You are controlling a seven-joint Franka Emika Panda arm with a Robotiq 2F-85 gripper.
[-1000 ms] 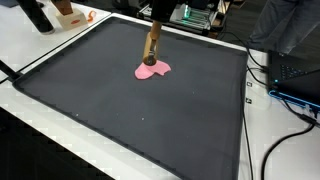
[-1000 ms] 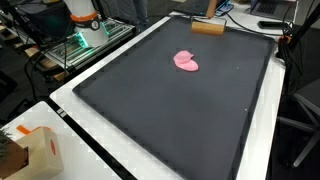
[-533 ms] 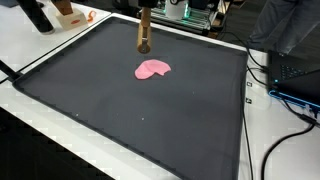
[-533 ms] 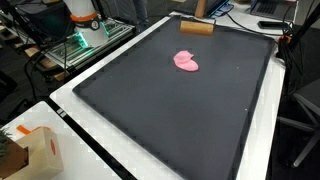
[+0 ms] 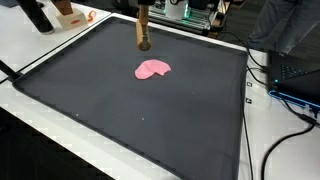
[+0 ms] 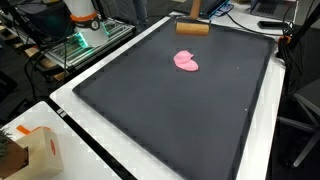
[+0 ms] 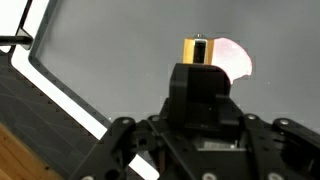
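Observation:
A pink flat lump (image 5: 152, 69) lies on the dark mat (image 5: 120, 110) near its middle; it shows in both exterior views (image 6: 186, 61) and at the top of the wrist view (image 7: 236, 58). My gripper (image 6: 196, 8) is shut on a brown wooden cylinder (image 5: 143, 32) and holds it above the mat's far edge, apart from the pink lump. In an exterior view the cylinder (image 6: 192, 28) looks level. In the wrist view the gripper body (image 7: 200, 90) hides the fingers, and the cylinder's golden end (image 7: 197, 50) sticks out beyond it.
The mat (image 6: 170, 110) covers a white table. A cardboard box (image 6: 28, 150) stands at one corner. An orange and white object (image 5: 68, 14) and a black item (image 5: 38, 16) lie off the mat. Cables (image 5: 290, 95) run along one side. Electronics with green lights (image 6: 78, 42) stand behind.
A second ago the cylinder was in the air, clear of the pink lump. The gripper has carried it back toward the mat's far edge. The pink lump stays in place.

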